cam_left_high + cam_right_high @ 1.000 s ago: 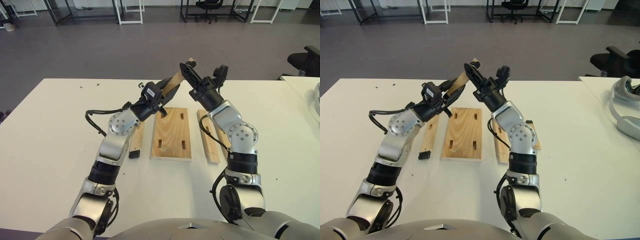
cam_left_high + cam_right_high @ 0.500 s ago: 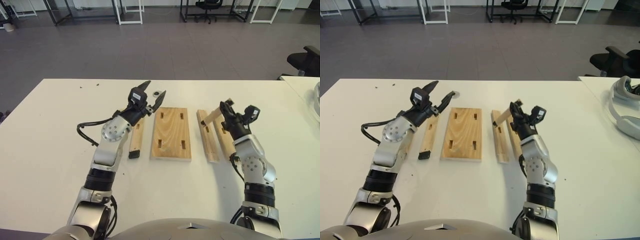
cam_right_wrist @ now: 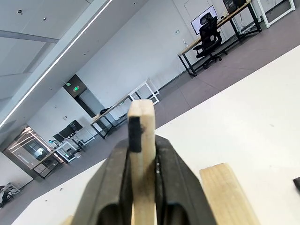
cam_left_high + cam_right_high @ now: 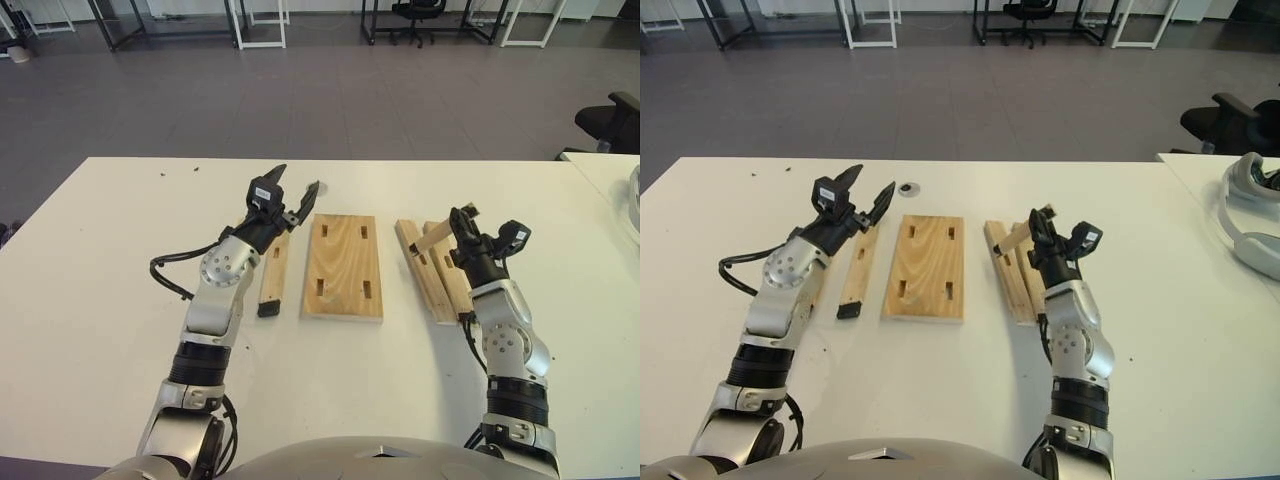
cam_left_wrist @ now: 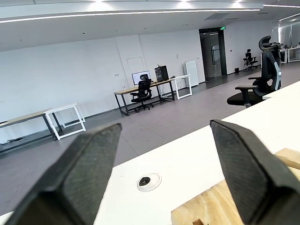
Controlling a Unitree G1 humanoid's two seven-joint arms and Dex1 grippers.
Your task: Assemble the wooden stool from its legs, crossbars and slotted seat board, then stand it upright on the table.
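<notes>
One slotted seat board (image 4: 343, 266) lay mid-table (image 4: 120, 260), its long axis running away from the robot. A left plank (image 4: 273, 270) lay just beside it, and two right planks (image 4: 432, 285) lay on the other side. The right gripper (image 4: 462, 222) clamped one crossbar (image 4: 435, 240), tilted, its free end down toward the right plank nearest the board. The left gripper (image 4: 295, 183) stood wide open, empty. A second earlier that crossbar was high above the board between both grippers.

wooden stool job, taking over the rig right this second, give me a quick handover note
Flat slotted wooden seat board: mid white table, slots empty.
Left gripper: open, empty, above the far end of a pale wooden strip with a black end, lying left of the board.
Right gripper: fingers shut on a short pale wooden bar, tilted above two pale wooden strips lying right of the board.
Done: nothing joined. Left: all assembly, then standing it upright.
</notes>
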